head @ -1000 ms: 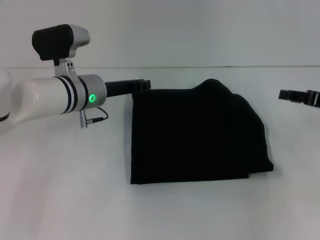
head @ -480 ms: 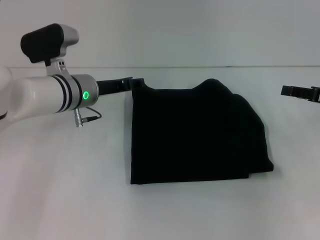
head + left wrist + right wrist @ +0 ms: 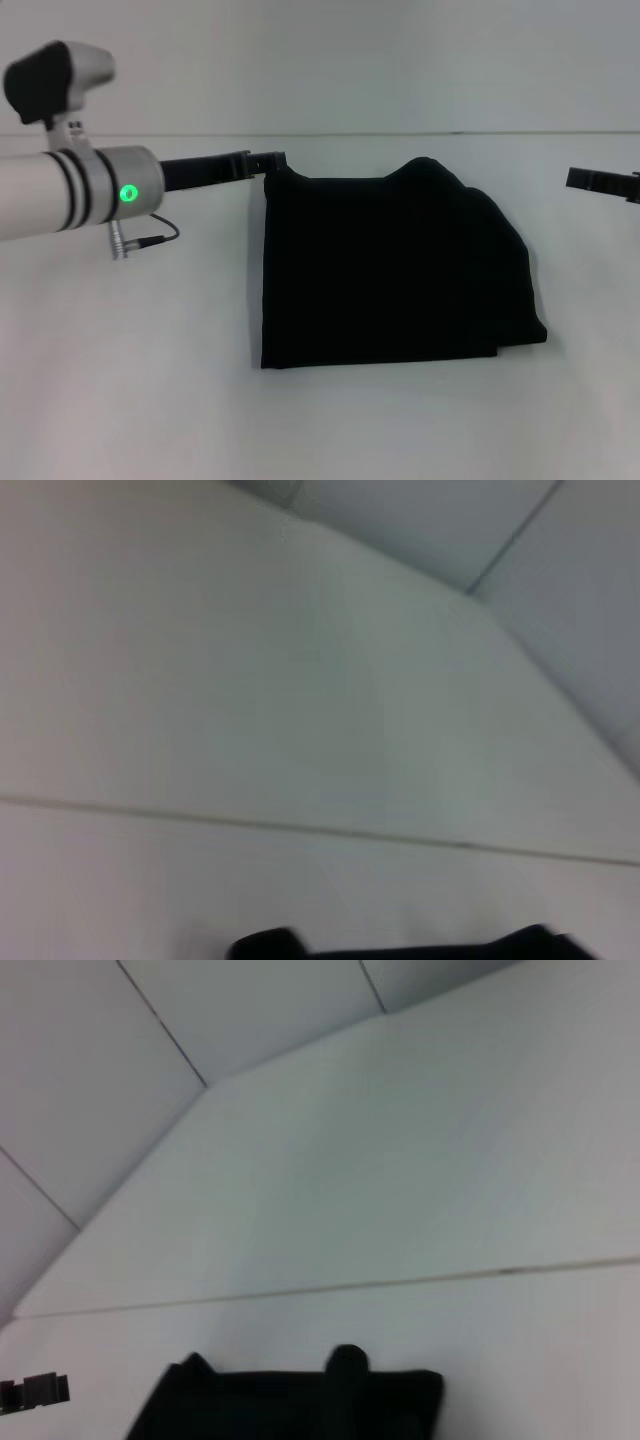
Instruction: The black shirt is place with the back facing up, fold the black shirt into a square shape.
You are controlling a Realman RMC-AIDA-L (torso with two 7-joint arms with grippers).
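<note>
The black shirt [image 3: 390, 265] lies folded into a rough square on the white table [image 3: 130, 380], with a rounded hump at its far edge. My left gripper [image 3: 266, 160] reaches in from the left, its tip over the shirt's far left corner. My right gripper [image 3: 600, 181] hangs at the right edge of the head view, well apart from the shirt. The right wrist view shows the shirt [image 3: 300, 1405] from the side, with the left gripper [image 3: 35, 1390] small beyond it. A dark strip of the shirt [image 3: 400, 948] shows in the left wrist view.
The table's far edge [image 3: 400, 133] meets a pale wall. Bare white tabletop surrounds the shirt in front and on both sides.
My left arm has drawn back to the left, its gripper tip still over the shirt's far left corner. The right gripper has edged slightly right. The shirt has not moved.
</note>
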